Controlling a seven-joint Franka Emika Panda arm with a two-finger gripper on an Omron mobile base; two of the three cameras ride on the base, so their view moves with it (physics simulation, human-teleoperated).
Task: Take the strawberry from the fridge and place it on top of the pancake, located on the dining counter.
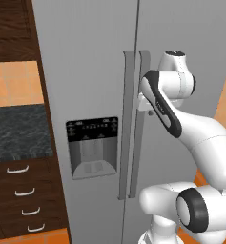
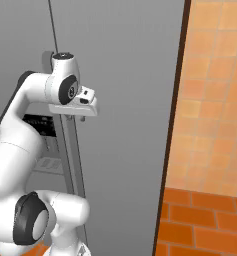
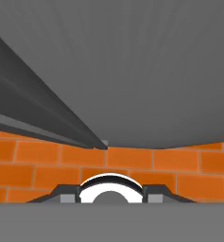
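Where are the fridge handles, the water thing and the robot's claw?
right fridge handle [image 1: 144, 71], left base view, upper bar.
water dispenser panel [image 1: 92, 147], left base view, middle.
claw [image 2: 75, 117], right base view, by the handle.

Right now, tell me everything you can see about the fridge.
The fridge is tall, light grey and smooth, like painted metal, with two doors, both shut, meeting at a thin vertical seam. Two long vertical handles flank that seam. The left door carries a black water-dispenser panel with a recessed grey bay. It stands upright between dark wood cabinets and an orange tiled wall. The gripper is at the right door's handle; its fingers are hidden.
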